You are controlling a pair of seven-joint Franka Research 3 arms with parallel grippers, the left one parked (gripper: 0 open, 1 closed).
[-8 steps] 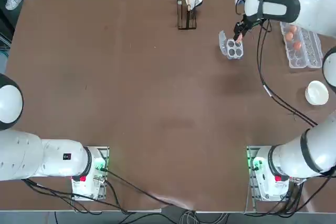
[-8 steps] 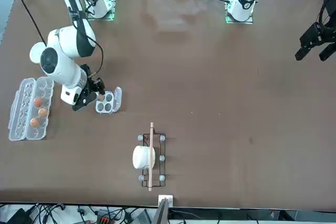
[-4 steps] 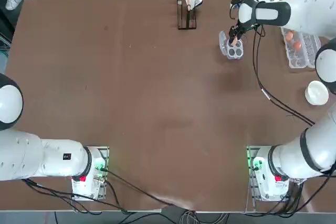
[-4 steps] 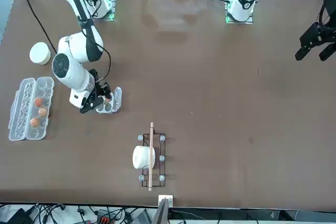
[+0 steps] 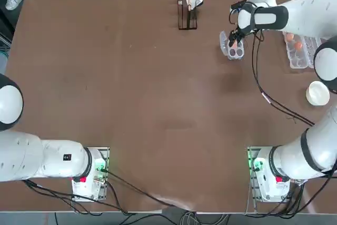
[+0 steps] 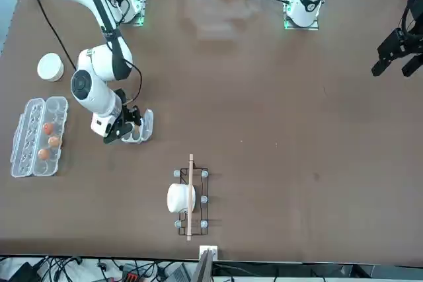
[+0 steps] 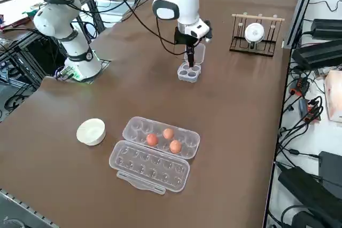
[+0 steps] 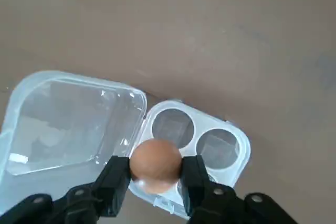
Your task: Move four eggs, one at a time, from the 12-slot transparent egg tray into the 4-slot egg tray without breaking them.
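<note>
Directly above the 4-slot egg tray (image 8: 210, 150), the right pincer (image 8: 156, 174) is clamped on one egg (image 8: 155, 164), its two black fingers (image 8: 116, 178) pressed against the egg's sides. The egg hangs over one of the tray's cups next to the open lid flap (image 8: 68, 124); the two cups in view are empty. To the robot's right of that small tray lies the 12-slot transparent egg tray (image 7: 176, 142), lid open, holding three eggs (image 7: 168, 133). A round white bowl (image 7: 91, 131) rests on the tabletop (image 5: 158, 104) beside the long tray.
</note>
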